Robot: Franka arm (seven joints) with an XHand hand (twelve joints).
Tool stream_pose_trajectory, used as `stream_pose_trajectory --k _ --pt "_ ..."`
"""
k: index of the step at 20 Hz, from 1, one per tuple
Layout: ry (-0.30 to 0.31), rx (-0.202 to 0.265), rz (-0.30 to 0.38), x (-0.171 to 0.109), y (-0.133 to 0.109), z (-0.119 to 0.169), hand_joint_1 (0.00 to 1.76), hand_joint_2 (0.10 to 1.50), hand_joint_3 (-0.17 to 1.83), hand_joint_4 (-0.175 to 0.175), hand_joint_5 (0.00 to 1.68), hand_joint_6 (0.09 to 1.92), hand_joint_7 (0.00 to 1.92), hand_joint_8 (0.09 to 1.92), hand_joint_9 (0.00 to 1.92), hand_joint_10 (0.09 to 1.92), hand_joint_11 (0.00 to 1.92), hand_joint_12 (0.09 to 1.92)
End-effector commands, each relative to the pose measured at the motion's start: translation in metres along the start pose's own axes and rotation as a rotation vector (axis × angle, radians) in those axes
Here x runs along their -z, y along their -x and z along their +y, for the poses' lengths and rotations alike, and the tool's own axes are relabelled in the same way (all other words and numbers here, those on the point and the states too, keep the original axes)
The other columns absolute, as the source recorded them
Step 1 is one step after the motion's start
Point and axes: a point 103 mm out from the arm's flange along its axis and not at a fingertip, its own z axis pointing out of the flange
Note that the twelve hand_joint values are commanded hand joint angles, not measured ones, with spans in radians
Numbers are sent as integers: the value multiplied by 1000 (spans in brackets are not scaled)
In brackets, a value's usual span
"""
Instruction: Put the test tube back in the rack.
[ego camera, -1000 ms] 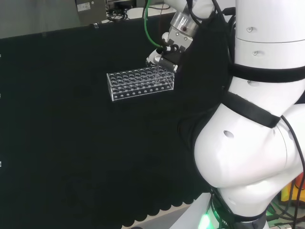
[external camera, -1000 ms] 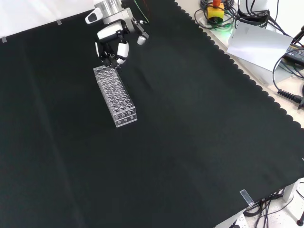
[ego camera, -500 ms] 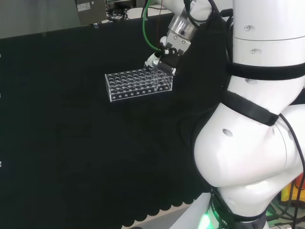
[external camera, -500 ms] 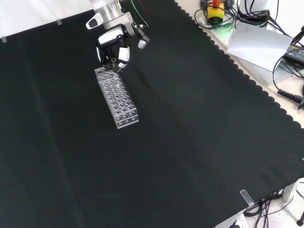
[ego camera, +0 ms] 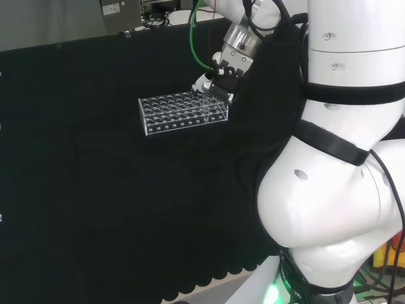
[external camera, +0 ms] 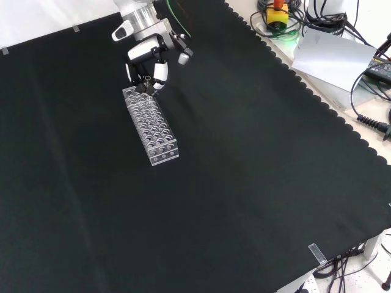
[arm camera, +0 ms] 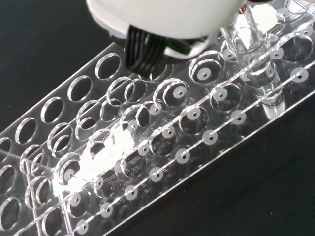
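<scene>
In the wrist view we see the test tube (arm camera: 260,64), a clear glass cylinder with a rounded bottom, standing upright in a hole near one end of the rack (arm camera: 147,147). Its lower part sits inside the rack, and its round base shows through the clear wall just above the bottom plate. Its open rim stands above the top plate.

The rack is a long box of clear plastic with smooth, glossy plates, drilled with rows of round holes. The lower plate bears small white dimples, one under each hole. Bright glare lies across a few holes near the middle.

In the head view the rack (ego camera: 183,112) lies on the black cloth (ego camera: 95,190), and the hand (ego camera: 218,85) hangs over its right end. In the front view the rack (external camera: 151,125) runs away from us, with the hand (external camera: 148,61) above its far end. The hand is black and white, with smooth hard shells. Its fingers point down and are drawn close together over the end of the rack, where the tube stands. We cannot tell whether they pinch the tube's top or only hover round it.

The cloth is matt and dark, with a scalloped edge (external camera: 293,76) along the right of the front view. The arm's rounded white links (ego camera: 335,190) stand large at the right of the head view.
</scene>
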Motion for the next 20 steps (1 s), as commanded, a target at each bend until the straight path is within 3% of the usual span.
stream_pose_trajectory --k 1,2,5,8,13,20 --pt "-103 47 39 3 0 1 1246 679 634 -160 1237 694 1409 633 1471 724 1175 1098" --pt "-124 55 41 3 0 2 1193 655 653 -148 1109 720 1322 668 1342 754 1043 1215" --pt "-174 80 45 6 -2 1 1072 532 730 -65 690 740 827 810 893 838 660 1426" --pt "-178 105 69 13 -4 -3 1003 514 675 -6 481 673 456 890 554 913 421 1503" --pt "-145 150 89 43 -13 -16 978 524 631 18 444 618 328 925 430 965 332 1525" --pt "-53 228 104 116 -34 -50 976 528 622 21 441 595 304 925 414 970 304 1525"
